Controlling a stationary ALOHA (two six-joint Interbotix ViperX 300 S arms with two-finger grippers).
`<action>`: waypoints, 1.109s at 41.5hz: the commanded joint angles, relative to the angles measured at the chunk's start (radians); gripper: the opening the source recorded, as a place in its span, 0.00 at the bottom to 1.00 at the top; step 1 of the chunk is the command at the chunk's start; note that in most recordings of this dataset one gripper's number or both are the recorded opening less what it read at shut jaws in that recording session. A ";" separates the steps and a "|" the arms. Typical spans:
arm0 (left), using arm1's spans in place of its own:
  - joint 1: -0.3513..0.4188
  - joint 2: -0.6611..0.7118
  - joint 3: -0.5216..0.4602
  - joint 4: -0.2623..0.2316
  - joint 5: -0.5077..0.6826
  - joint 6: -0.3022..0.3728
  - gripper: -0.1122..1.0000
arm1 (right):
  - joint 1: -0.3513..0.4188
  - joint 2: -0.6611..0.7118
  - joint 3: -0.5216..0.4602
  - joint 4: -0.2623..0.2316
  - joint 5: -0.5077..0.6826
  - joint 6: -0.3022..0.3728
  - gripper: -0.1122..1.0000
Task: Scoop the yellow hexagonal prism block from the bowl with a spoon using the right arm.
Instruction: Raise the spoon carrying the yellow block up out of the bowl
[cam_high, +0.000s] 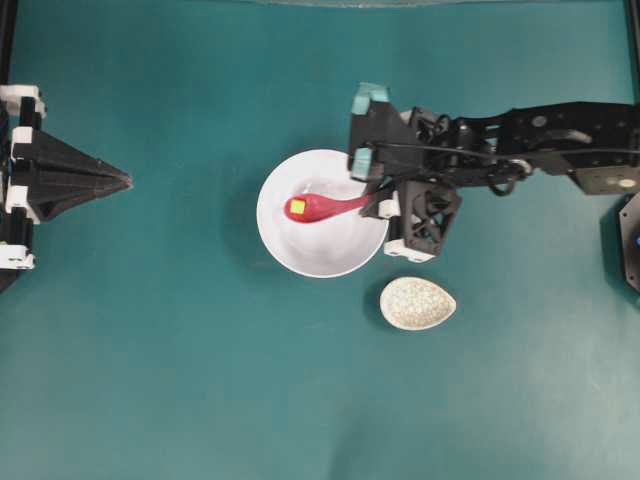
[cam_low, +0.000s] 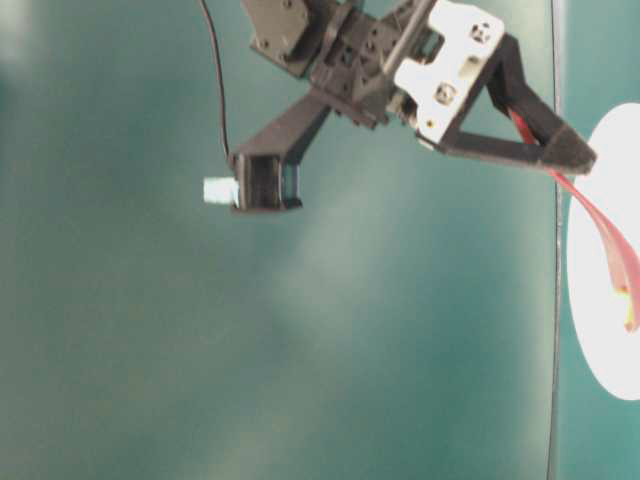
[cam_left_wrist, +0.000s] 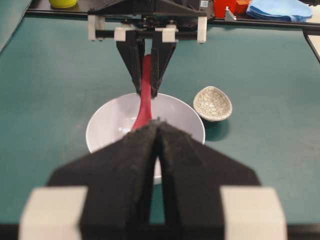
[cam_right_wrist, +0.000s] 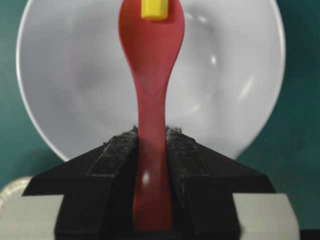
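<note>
The yellow hexagonal prism block (cam_right_wrist: 153, 9) sits in the scoop of the spoon (cam_right_wrist: 151, 75), near its far tip, over the inside of the bowl (cam_high: 330, 255). The right gripper (cam_right_wrist: 151, 145) pinches the spoon's handle between its pads, at the bowl's rim on the side toward the small speckled dish (cam_high: 417, 303). The left gripper (cam_left_wrist: 157, 131) rests well clear of the bowl with its jaws pressed together on nothing.

The step in hand looks like carrying the loaded spoon up and out of the bowl. The block is tiny and lies loose close to the scoop's lip, so the scoop wants to stay level or tipped slightly back toward the handle. A slow, straight rise above the bowl's rim seems wise, with no wrist roll and no jerk. The grip on the glossy handle is narrow; any twist there could spill the block back into the bowl
</note>
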 joint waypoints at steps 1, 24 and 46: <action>0.002 0.005 -0.023 0.003 -0.011 -0.002 0.11 | 0.003 -0.055 0.020 0.005 -0.041 -0.002 0.29; 0.002 0.005 -0.021 0.003 -0.011 -0.002 0.11 | 0.009 -0.163 0.144 0.006 -0.198 0.026 0.29; 0.002 0.005 -0.023 0.002 -0.012 -0.002 0.11 | 0.009 -0.242 0.078 -0.031 -0.141 0.017 0.29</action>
